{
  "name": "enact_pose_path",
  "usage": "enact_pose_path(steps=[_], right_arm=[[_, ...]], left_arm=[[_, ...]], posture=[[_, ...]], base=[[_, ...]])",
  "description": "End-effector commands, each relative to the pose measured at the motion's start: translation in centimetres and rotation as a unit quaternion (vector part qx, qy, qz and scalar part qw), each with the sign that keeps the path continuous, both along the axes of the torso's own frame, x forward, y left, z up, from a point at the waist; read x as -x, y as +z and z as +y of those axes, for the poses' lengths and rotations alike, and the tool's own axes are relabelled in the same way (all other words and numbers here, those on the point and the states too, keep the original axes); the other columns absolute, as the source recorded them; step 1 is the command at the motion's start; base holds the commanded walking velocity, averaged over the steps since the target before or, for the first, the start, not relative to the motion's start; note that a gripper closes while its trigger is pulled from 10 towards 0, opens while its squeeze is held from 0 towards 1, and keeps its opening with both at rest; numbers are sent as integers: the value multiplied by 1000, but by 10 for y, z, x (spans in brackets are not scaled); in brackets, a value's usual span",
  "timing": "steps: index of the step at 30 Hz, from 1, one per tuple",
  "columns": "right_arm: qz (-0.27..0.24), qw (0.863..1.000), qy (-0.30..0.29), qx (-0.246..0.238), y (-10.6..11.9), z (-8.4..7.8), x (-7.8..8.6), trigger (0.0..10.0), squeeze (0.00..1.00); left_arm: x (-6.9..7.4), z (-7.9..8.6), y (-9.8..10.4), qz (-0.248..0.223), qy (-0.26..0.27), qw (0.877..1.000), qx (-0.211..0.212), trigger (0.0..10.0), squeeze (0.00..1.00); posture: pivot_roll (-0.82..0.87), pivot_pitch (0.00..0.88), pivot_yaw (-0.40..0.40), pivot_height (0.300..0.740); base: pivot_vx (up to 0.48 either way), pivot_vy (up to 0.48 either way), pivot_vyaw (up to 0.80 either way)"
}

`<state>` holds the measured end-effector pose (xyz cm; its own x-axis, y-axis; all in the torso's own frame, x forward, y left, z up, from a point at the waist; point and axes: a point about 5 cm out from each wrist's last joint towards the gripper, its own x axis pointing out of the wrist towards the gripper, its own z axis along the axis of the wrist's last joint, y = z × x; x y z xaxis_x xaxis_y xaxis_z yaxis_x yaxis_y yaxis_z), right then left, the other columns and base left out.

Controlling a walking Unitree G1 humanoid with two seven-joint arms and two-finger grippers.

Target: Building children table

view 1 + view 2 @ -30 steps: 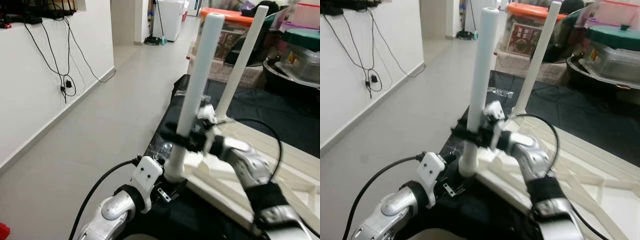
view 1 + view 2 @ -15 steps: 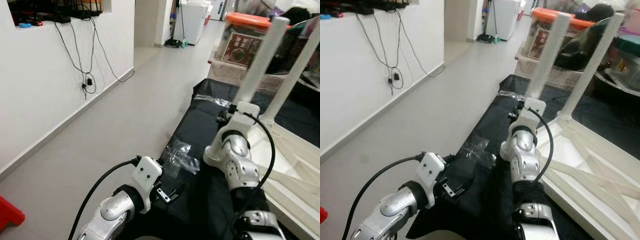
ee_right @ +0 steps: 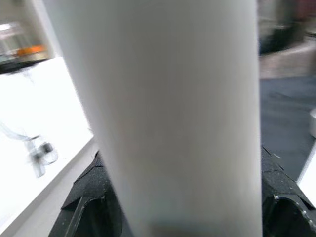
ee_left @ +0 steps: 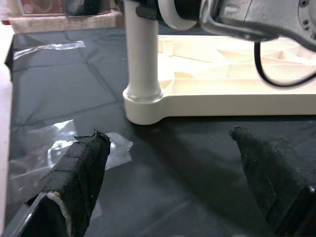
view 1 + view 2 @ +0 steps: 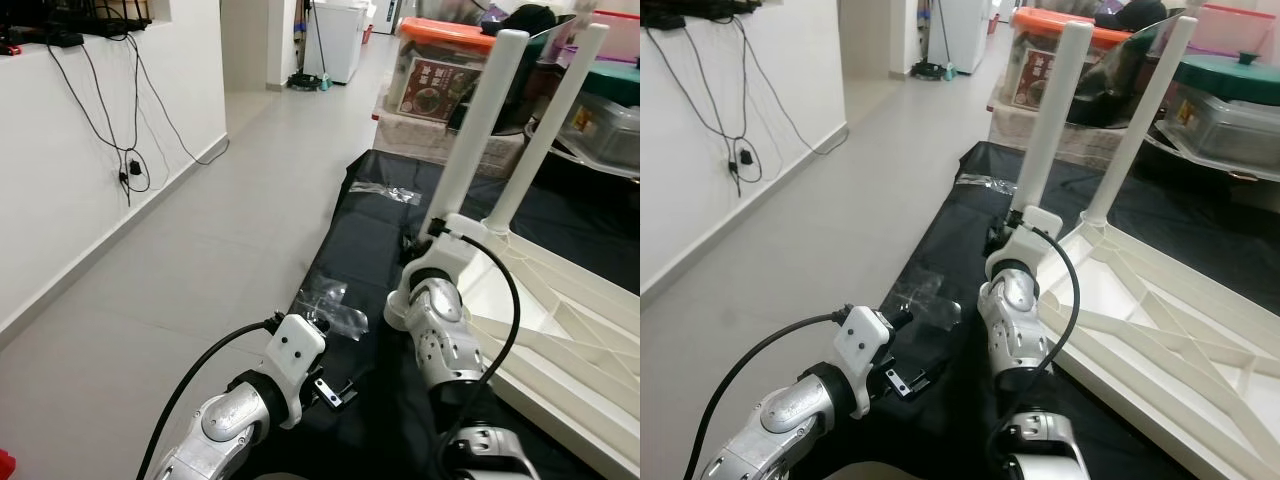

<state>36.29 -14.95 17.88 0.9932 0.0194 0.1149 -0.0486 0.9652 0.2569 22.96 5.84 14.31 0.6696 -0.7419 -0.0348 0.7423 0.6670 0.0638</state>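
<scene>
White table leg (image 5: 478, 130) and cream tabletop (image 5: 1160, 310) lie on a black sheet (image 5: 370, 230). Clear glossy plastic wrap (image 5: 330, 305) sits at its edge. Orange-lidded box (image 5: 445, 55) behind; floor (image 5: 200, 260) pale grey; silver arms.

Printed label with Chinese characters on the orange-lidded box.

- One white plastic children's table top (image 5: 560, 300), upside down on the black sheet, is counted.
- Two white round table legs are counted, both upright: the near leg (image 5: 478, 120) and the far leg (image 5: 553, 115).
- One black sheet (image 5: 365, 215) is seen spread on a table.
- Two clear plastic wrappers are noted on the sheet: a crumpled one (image 5: 335, 305) and a flat one (image 5: 385, 192).
- One orange-lidded clear storage box (image 5: 435, 65) is counted.
- Two silver arms are counted.
</scene>
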Motion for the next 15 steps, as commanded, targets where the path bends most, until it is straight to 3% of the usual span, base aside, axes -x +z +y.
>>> enact_pose_path(steps=[1, 3, 4, 5, 6, 8, 9, 10, 11, 12, 14, 15], right_arm=[[-5, 997, 81, 14, 2, 14, 1, 10000, 0], [-4, 980, 194, 52, 3, 13, 6, 10000, 0], [-4, 980, 194, 52, 3, 13, 6, 10000, 0], [-2, 965, 253, 68, 5, 14, 10, 10000, 0], [-2, 965, 253, 68, 5, 14, 10, 10000, 0], [-2, 934, 344, 94, 7, 17, 15, 10000, 0], [-4, 912, 395, 113, 7, 20, 19, 10000, 0], [-4, 912, 395, 113, 7, 20, 19, 10000, 0], [-6, 877, 463, 131, 6, 24, 25, 10000, 0], [-6, 877, 463, 131, 6, 24, 25, 10000, 0], [-4, 849, 511, 132, 6, 27, 28, 10000, 0], [-4, 849, 511, 132, 6, 27, 28, 10000, 0]], left_arm=[[2, -2, 0, -5, -5, 1000, -5, 10000, 0], [2, -2, 0, -6, -5, 1000, -5, 10000, 0], [2, -2, 0, -6, -5, 1000, -5, 10000, 0], [2, -2, 0, -6, -5, 1000, -5, 10000, 0], [2, -2, 0, -6, -5, 1000, -5, 10000, 0], [1, -3, 0, -6, -5, 1000, -5, 10000, 0], [1, -3, 0, -7, -5, 1000, -5, 10000, 0], [1, -3, 0, -7, -5, 1000, -5, 10000, 0], [1, -3, 0, -7, -4, 1000, -5, 10000, 0], [1, -3, 0, -7, -4, 1000, -5, 10000, 0], [1, -3, -1, -6, -3, 1000, -5, 10000, 0], [1, -3, -1, -6, -3, 1000, -5, 10000, 0]], posture=[[199, 0, -103, 740], [199, 0, -103, 740], [199, 0, -103, 740], [199, 0, -103, 740], [199, 0, -103, 740], [200, 0, -108, 740], [200, 0, -108, 740], [200, 0, -108, 740], [209, 0, -113, 740], [209, 0, -113, 740], [214, 0, -116, 740], [214, 0, -116, 740]], base=[[0, 0, 0], [0, 0, 0], [0, 0, 0], [0, 0, 0], [0, 0, 0], [0, 0, 0], [0, 0, 0], [0, 0, 0], [0, 0, 0], [0, 0, 0], [0, 0, 0], [0, 0, 0]])
